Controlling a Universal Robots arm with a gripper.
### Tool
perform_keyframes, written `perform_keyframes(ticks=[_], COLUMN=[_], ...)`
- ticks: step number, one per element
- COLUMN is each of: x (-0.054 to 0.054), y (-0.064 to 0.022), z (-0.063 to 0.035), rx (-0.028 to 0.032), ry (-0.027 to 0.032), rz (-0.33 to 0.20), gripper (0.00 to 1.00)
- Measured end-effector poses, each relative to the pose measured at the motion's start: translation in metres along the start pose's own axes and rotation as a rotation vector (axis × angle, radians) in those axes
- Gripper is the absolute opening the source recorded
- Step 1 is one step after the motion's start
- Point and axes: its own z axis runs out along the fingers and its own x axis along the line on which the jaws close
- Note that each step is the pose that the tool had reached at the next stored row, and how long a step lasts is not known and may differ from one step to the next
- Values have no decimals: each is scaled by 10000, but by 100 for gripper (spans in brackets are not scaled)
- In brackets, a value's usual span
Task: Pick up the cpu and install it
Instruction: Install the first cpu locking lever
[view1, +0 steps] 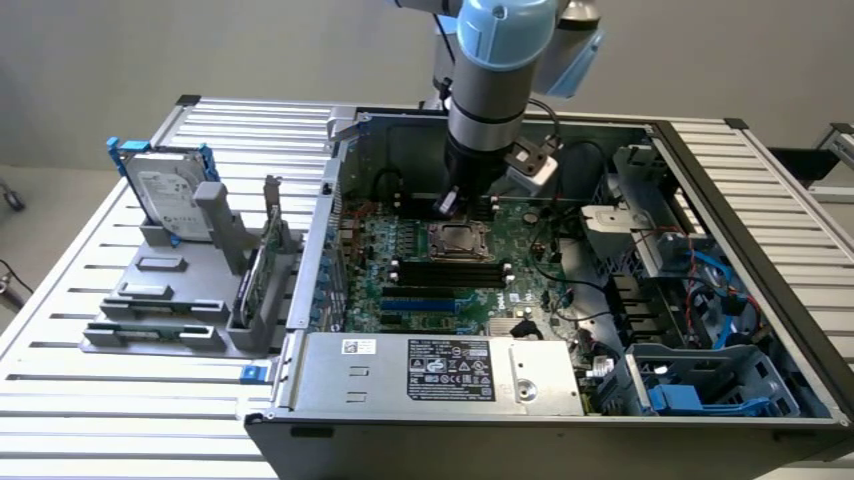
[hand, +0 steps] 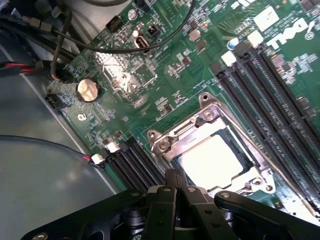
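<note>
Wrist view shows the cpu (hand: 210, 159) lying flat inside the metal-framed socket (hand: 165, 142) on the green motherboard (hand: 150, 75). The end effector (hand: 175, 187) has its two black fingers pressed tight together, and they hold nothing. Their tips sit just above the near edge of the socket frame, close to the chip. In the exterior view the arm (view1: 487, 110) reaches down into the open computer case (view1: 747, 200), and the socket (view1: 458, 240) lies right under it, with the dark memory slots (view1: 454, 272) just beside it on the near side. A hard drive (view1: 171, 195) stands in a grey holder on the slatted surface (view1: 80, 300), well apart on the exterior view's left. I think the chip is light, thin, stiff and easy to hurt, so it is best held gently by two edges and kept level.
</note>
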Motion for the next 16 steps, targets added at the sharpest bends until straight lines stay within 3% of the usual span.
perform_keyframes(ticks=[8,16], x=[-74,-241], y=[59,161], z=[-205,-283], rx=[68,99], ry=[-45,-69], rz=[52,61], gripper=[11,11])
